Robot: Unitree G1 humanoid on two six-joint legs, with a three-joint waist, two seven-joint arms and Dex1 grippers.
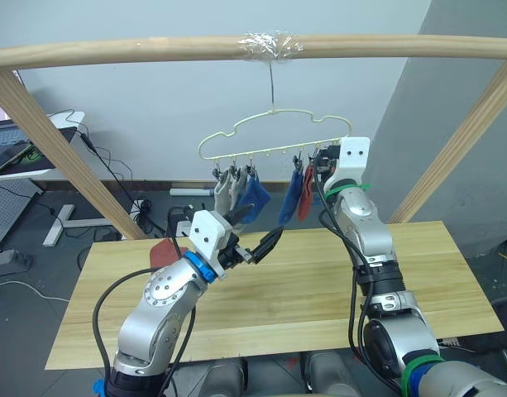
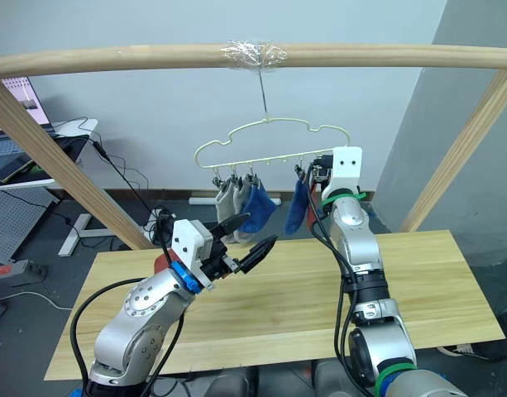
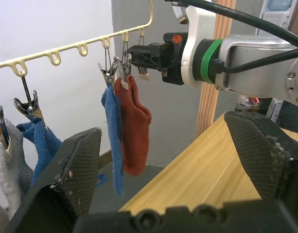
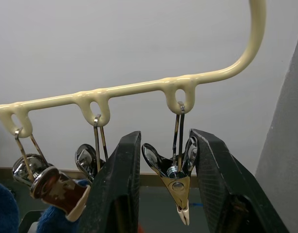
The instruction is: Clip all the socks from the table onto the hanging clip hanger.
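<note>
Five short soft-fabric ankle socks already clipped along the thin pale yellow-green wire clip hanger (image 1: 272, 111) in the head views, above and beyond the left gripper (image 1: 260, 225). Sixth, a rust-red sock (image 1: 162, 251), lying on the light wooden plank table (image 1: 319, 289) just behind and below that gripper. Black fingers spread wide, holding nothing.

Left wrist view: right gripper (image 3: 139, 53) straight ahead, at the hanger's end clip, beside a hanging rust-red sock (image 3: 134, 121).

Right wrist view: fingers (image 4: 119, 194) seemingly pressed against both handles of the small metal clip (image 4: 177, 174), tip not yet spread.

Remaining sock likely light, limp and easily bunched. Best pinched at the cuff, so the edge feeds cleanly into the clip.
</note>
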